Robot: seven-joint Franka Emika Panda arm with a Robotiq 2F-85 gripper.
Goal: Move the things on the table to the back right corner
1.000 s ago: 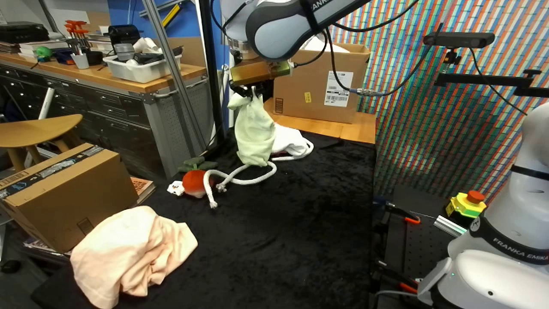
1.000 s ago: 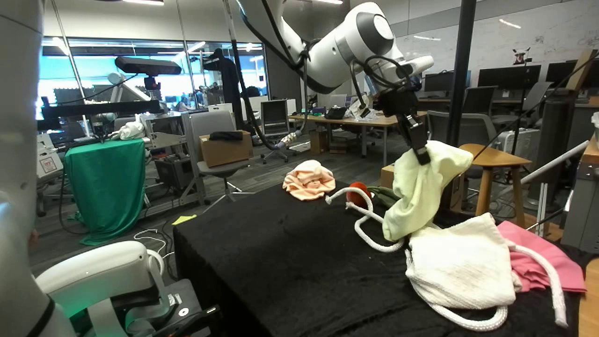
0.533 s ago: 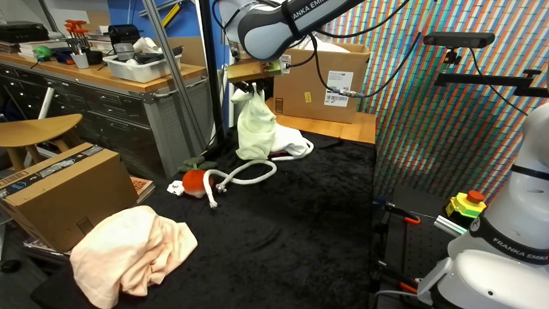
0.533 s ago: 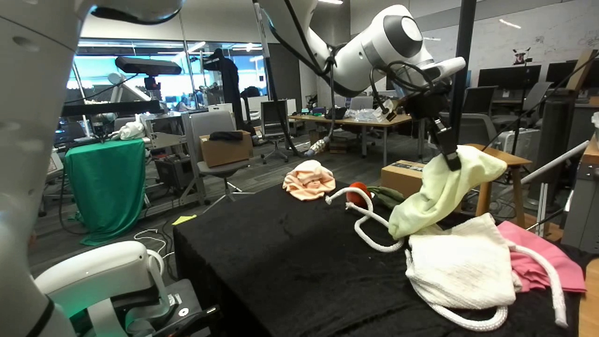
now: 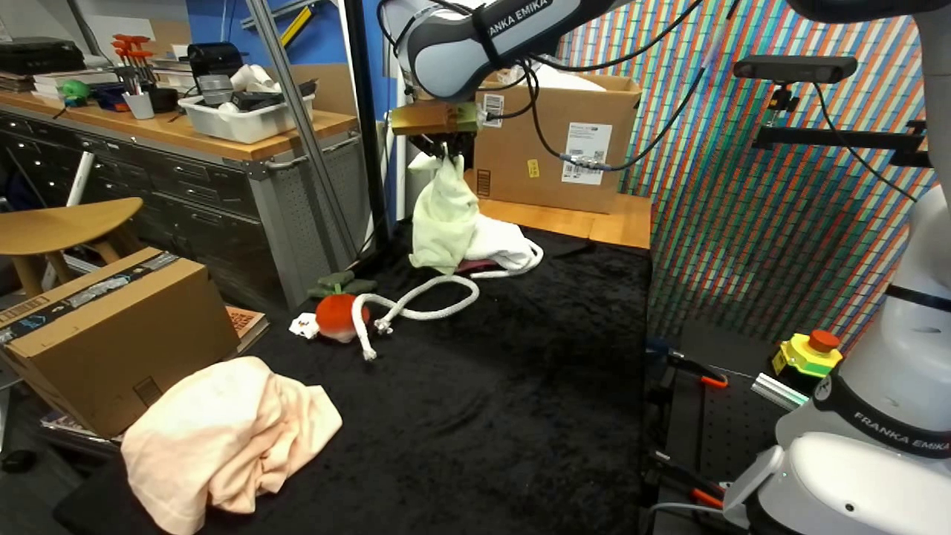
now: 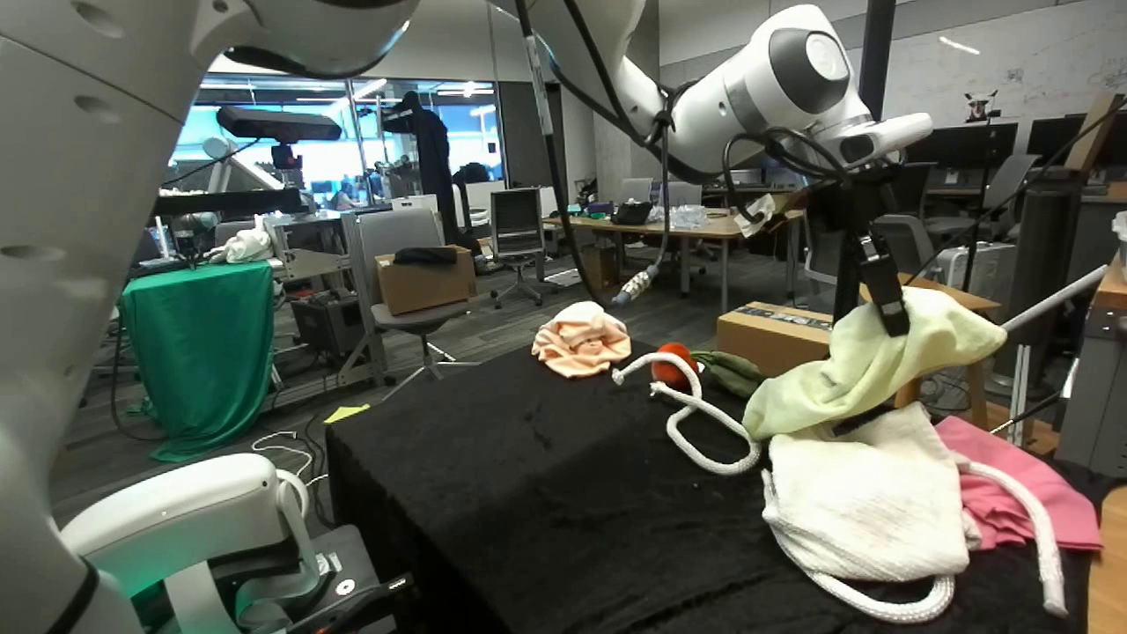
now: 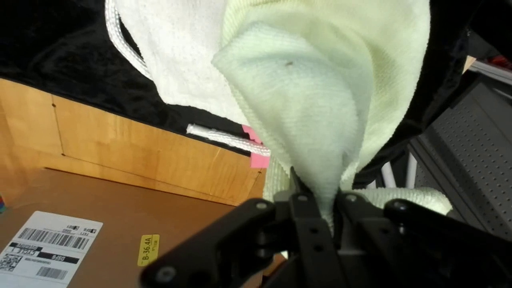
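Gently: my gripper pinches the pale-green cloth; I'd lower it towards the pink cloth, at the gripper's five o'clock in an exterior view, before releasing.

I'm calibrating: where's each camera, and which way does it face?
An exterior view: raised, facing along the table toward the labelled box; arm, base show.
An exterior view: near the base, facing over the table toward chairs; arm, base show.
Wrist view: wrist-mounted, facing the gripped pale green cloth; only the gripper shows.
Both exterior views share the peach cloth.
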